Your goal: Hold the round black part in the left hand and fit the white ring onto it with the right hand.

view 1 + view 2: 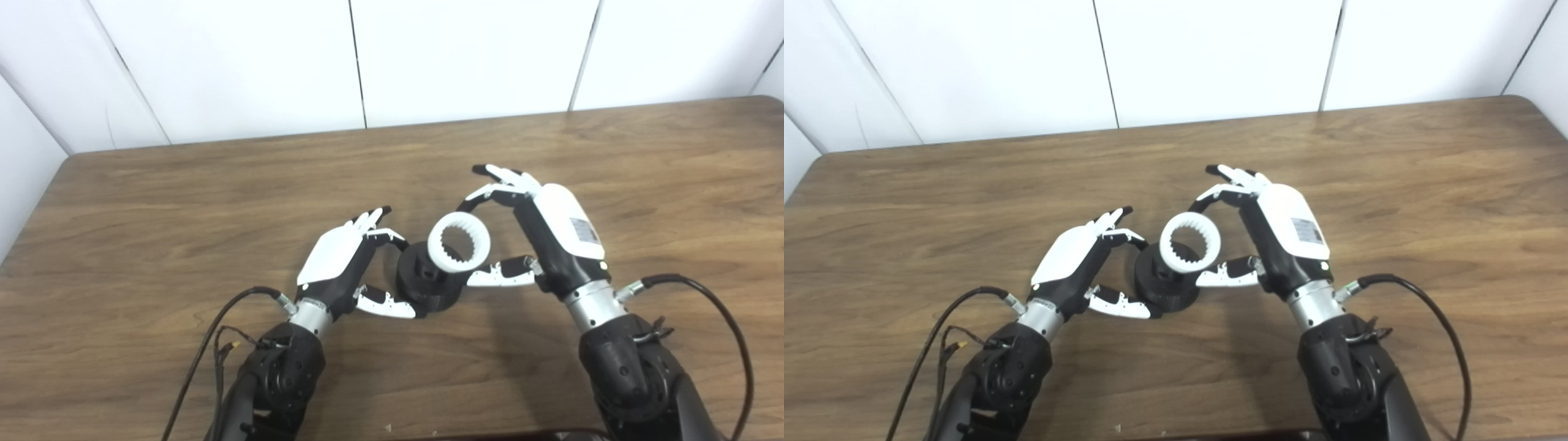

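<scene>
White toothed plastic ring (459,242) pinched in my right hand (551,236), tilted above the round black plastic part (427,283); left hand (343,263) fingers clamp that part; I'd level the ring before pressing.

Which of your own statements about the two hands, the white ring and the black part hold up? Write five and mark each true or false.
1. The right hand holds the white toothed ring between fingers and thumb. True.
2. The round black part sits on the wooden table. True.
3. The ring lies flat and fully seated on the black part. False: it is tilted, over the part's right side, not seated.
4. The left hand waits far from the black part. False: its fingers and thumb bracket the part.
5. The ring's inner edge is smooth. False: it is toothed.
</scene>
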### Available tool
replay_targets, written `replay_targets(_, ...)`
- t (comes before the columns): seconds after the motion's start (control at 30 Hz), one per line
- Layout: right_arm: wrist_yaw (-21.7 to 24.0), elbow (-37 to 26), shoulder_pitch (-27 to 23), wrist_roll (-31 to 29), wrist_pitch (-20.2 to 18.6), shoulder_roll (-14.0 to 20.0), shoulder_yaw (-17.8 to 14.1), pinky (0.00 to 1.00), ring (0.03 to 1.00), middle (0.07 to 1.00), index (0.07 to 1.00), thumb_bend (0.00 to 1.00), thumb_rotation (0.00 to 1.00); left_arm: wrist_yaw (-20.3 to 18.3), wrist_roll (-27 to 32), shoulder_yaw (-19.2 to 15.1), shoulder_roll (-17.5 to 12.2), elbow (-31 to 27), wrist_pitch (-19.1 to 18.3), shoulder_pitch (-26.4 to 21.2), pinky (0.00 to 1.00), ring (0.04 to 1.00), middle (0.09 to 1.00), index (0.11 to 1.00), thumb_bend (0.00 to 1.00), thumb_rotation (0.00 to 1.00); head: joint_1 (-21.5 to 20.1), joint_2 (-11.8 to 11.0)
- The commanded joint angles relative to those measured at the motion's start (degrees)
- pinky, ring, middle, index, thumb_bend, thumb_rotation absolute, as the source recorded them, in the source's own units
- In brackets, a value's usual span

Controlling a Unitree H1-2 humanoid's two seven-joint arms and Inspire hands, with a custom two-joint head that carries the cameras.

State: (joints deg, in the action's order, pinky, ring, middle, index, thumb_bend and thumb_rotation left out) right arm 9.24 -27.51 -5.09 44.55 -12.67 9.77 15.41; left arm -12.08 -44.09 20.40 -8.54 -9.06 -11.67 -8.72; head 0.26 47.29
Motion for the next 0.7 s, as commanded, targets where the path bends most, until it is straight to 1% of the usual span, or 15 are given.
replay_targets(0.0, 0.1, 0.0, -2.4, 0.8, 1.2, -0.7, 0.2, 0.91, 0.887, 0.884, 0.494, 0.52, 0.16, 0.6, -0.4, 0.0, 0.1, -1.2, 0.4, -1.9, 1.00, 1.000, 1.000, 0.637, 0.96, 0.33, 0.1, 0.1)
replay_targets(0.27, 1.8, 2.9, -3.9, 2.5, 1.6, -0.9, 1.9, 0.89, 0.879, 0.879, 0.494, 0.52, 0.16, 0.4, -1.1, 0.5, -0.1, -0.9, 0.0, -2.1, 1.00, 1.000, 1.000, 0.633, 0.97, 0.32, 0.1, 0.3)
replay_targets(0.37, 2.1, 3.8, -4.3, 2.7, 1.9, -0.7, 2.4, 0.88, 0.876, 0.879, 0.494, 0.52, 0.16, -0.3, -1.4, 0.9, -0.2, -1.1, -0.7, -2.2, 1.00, 1.000, 1.000, 0.636, 0.96, 0.33, 0.2, 0.4)
replay_targets(0.67, 2.0, 6.4, -5.7, 3.0, 2.4, 0.3, 3.1, 0.90, 0.880, 0.883, 0.494, 0.52, 0.15, -1.0, -2.0, 1.2, 0.1, -1.7, -1.2, -2.2, 1.00, 1.000, 1.000, 0.634, 0.96, 0.31, 0.6, 0.6)
